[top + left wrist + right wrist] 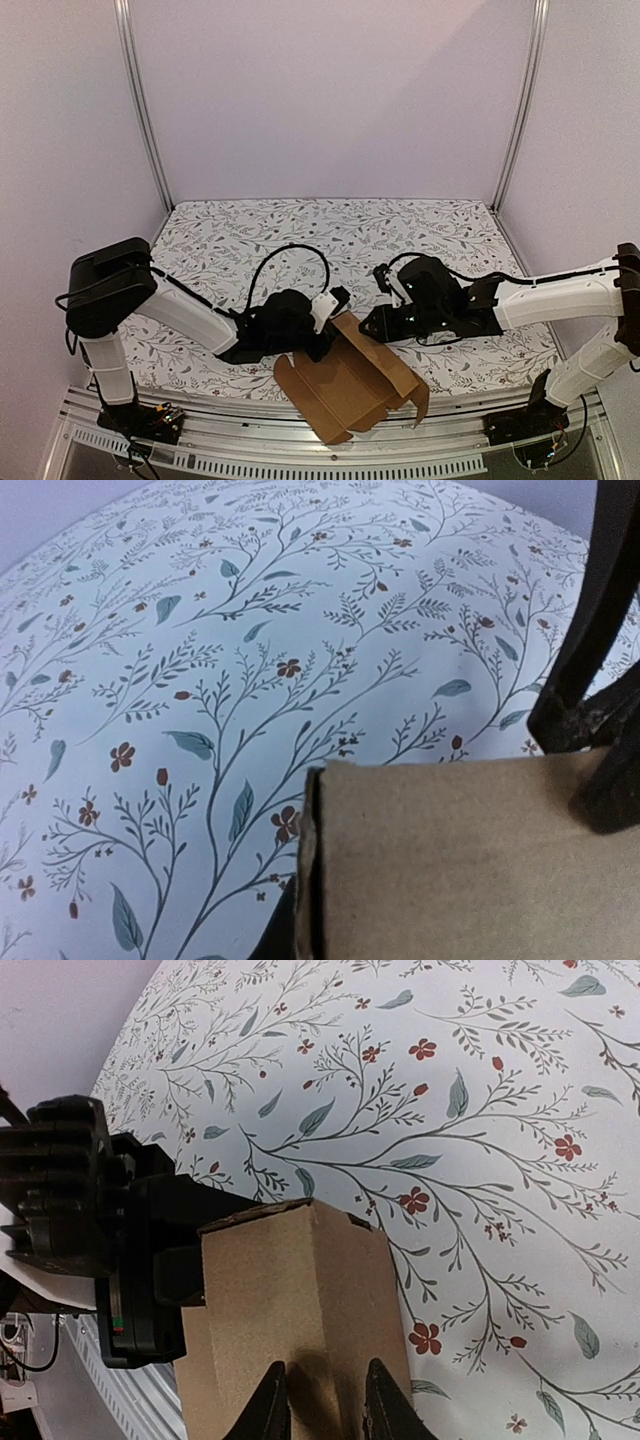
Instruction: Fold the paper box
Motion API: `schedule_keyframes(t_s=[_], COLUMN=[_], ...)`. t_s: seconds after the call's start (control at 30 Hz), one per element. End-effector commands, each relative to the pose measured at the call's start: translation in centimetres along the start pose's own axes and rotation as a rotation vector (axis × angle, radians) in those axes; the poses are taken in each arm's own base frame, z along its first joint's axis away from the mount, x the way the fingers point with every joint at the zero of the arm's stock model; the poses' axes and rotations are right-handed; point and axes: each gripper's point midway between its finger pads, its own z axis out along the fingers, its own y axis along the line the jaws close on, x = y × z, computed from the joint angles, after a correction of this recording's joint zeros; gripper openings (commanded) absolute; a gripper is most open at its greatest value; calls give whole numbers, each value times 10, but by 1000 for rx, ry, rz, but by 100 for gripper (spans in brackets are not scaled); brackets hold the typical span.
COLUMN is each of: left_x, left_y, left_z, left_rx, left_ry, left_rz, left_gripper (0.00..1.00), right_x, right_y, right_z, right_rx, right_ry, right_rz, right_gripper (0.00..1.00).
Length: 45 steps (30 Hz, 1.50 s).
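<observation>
The paper box (350, 385) is a brown cardboard sheet, partly folded, lying at the table's near edge with one panel raised. My left gripper (333, 312) is at the raised panel's left edge. In the left wrist view the cardboard (470, 860) covers the jaws, and one dark finger (273, 937) shows under its doubled edge. My right gripper (371, 325) meets the same panel from the right. In the right wrist view its fingertips (272, 1402) stand narrowly apart, astride a folded crease of the cardboard (300, 1290), touching it.
The floral cloth (330, 235) covers the table, with white walls and metal posts around it. The left arm's black body (90, 1220) sits close behind the cardboard. The right arm's black parts (590, 670) stand right beside the box. A metal rail (250, 425) runs along the near edge.
</observation>
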Motion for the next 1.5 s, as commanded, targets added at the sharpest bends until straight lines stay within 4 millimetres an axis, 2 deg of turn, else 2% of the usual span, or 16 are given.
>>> schedule_keyframes(t_s=[0.0, 0.23, 0.47, 0.6, 0.97, 1.47], left_x=[38, 26, 17, 12, -10, -39], left_y=[-1, 3, 4, 8, 14, 15], left_z=[0, -6, -3, -11, -17, -9], left_rx=[15, 12, 19, 11, 12, 5], left_ry=[44, -113, -213, -319, -470, -543], left_rz=[-12, -74, -120, -125, -127, -117], left_gripper=[12, 23, 26, 31, 33, 33], right_x=[7, 3, 1, 1, 1, 2], right_y=[-10, -8, -7, -8, -9, -9], right_z=[8, 5, 4, 2, 1, 0], right_rx=[33, 33, 32, 35, 39, 37], right_ry=[30, 18, 13, 11, 7, 9], right_rz=[20, 32, 44, 47, 48, 45], right_gripper=[23, 22, 21, 21, 21, 21])
